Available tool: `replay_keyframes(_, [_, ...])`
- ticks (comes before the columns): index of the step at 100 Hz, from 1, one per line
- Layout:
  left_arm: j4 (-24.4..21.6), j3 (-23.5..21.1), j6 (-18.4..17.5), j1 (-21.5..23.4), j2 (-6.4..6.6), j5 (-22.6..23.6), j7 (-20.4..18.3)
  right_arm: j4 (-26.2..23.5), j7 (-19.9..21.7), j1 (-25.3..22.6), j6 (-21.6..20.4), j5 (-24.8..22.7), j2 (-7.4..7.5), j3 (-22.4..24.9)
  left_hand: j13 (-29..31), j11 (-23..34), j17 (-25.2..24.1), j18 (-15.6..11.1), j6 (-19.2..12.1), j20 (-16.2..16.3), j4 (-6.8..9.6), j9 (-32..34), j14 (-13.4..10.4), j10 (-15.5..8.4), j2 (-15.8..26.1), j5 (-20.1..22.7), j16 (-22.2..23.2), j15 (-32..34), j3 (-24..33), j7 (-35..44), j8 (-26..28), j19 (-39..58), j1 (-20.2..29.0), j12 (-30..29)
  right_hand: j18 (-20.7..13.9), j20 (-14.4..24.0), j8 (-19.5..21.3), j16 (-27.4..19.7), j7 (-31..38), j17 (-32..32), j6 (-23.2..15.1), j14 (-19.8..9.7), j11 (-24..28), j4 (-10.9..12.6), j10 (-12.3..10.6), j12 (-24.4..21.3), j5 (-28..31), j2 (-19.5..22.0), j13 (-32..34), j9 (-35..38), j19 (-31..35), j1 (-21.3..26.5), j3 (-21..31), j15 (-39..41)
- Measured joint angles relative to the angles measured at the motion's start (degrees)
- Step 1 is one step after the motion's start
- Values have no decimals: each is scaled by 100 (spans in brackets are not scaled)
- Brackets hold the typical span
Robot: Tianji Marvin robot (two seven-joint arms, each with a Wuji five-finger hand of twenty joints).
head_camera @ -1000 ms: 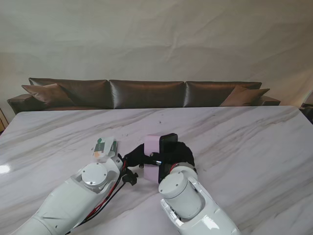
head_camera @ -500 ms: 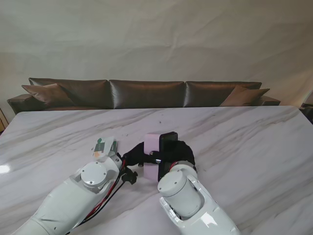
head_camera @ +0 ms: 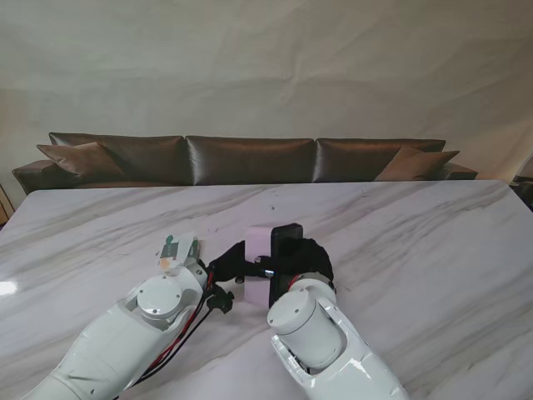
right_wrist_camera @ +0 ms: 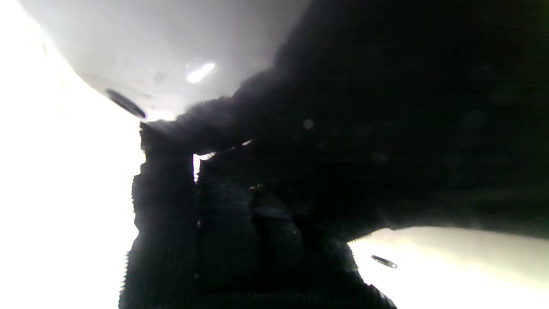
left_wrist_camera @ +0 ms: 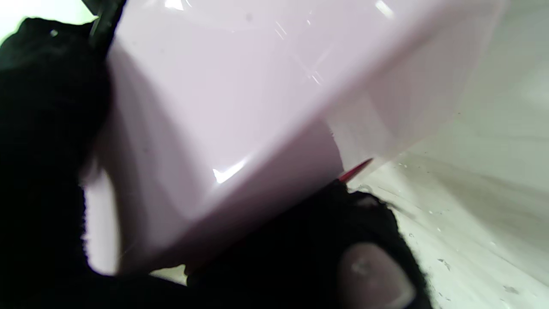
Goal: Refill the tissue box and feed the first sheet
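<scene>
Stand view: you see the pink tissue box [head_camera: 259, 250] held off the marble tabletop [head_camera: 416, 250] near the middle of its near half, between the two black-gloved hands. The box is tipped up, and its long axis runs roughly near to far; its dark end or lid part [head_camera: 286, 243] faces the right side. Which face carries the slot cannot be told.

The left hand [head_camera: 226, 265] grasps the box from the left, and the right hand [head_camera: 306, 260] is clamped on the dark part from the right (the hands cross over its middle, so part of the box is hidden from above).

Left wrist view: here you get what the stand view lacks, a glossy pink wall of the tissue box [left_wrist_camera: 240, 98] filling the frame, tilted, with the gloved fingers [left_wrist_camera: 326, 240] pressed against its edge and a thin red strip [left_wrist_camera: 356, 171] at the corner. Right wrist view: mostly dark glove [right_wrist_camera: 343, 150], with bright areas at the left and lower right; no detail of the grip can be read.

Surroundings: a small white and green packet [head_camera: 177, 252] lies on the tabletop just left of the left hand, apart from the box. A brown sofa [head_camera: 241, 158] stands beyond the far edge.
</scene>
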Motion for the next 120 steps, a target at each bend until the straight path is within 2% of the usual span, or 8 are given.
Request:
replay_keyframes(30, [-75,-79,73,56,4,79,17,25,79,36,83,-176,-4,-17,-51,0,-63,22,42,0,0,-3,29,17,0,-1,-6,-15,-3,-4,0,-2,0,0,-112,1,1,13,-58,55,-69,-83,-4,-47,-34,-20,140,-7,77,97,102,-45,-181,0])
replay_keyframes(56, [-98,-110,117,86,7,95,62,100,146,92,92,-251,-1,-20,-53,0,-68,25,50,-1,0,-4,31,20,0,-9,-6,-16,-4,-5,1,-3,9,0,-216,1,38,48,-260,69,-219,-179,-212,-47,-113,-41,348,-10,142,287,327,-47,-462,0])
replay_keyframes(64, [-102,-115,125,92,8,104,71,129,179,110,96,-414,13,-50,-56,0,-75,38,51,-1,0,-5,43,22,0,-17,-6,-59,-4,-5,1,-4,34,0,-266,1,38,56,-299,71,-262,-224,-237,-47,-156,-49,399,-10,164,317,421,-116,-464,0])
replay_keyframes(67, [-108,-119,129,95,9,110,73,134,186,113,96,-443,18,-54,-63,0,-79,44,51,-1,0,-5,52,24,0,-20,-5,-66,-4,-5,1,-10,42,0,-278,1,38,64,-365,74,-273,-235,-451,-47,-170,-55,442,-10,171,439,468,-130,-464,0])
replay_keyframes(120, [-174,-157,182,144,15,161,101,128,218,109,131,-526,43,-61,-131,0,-140,66,107,-4,0,-11,76,45,0,-33,-5,-66,-4,-5,1,-65,68,0,-323,3,38,216,-442,119,-296,-244,-572,-47,-184,-55,588,-10,224,583,634,-187,-516,0])
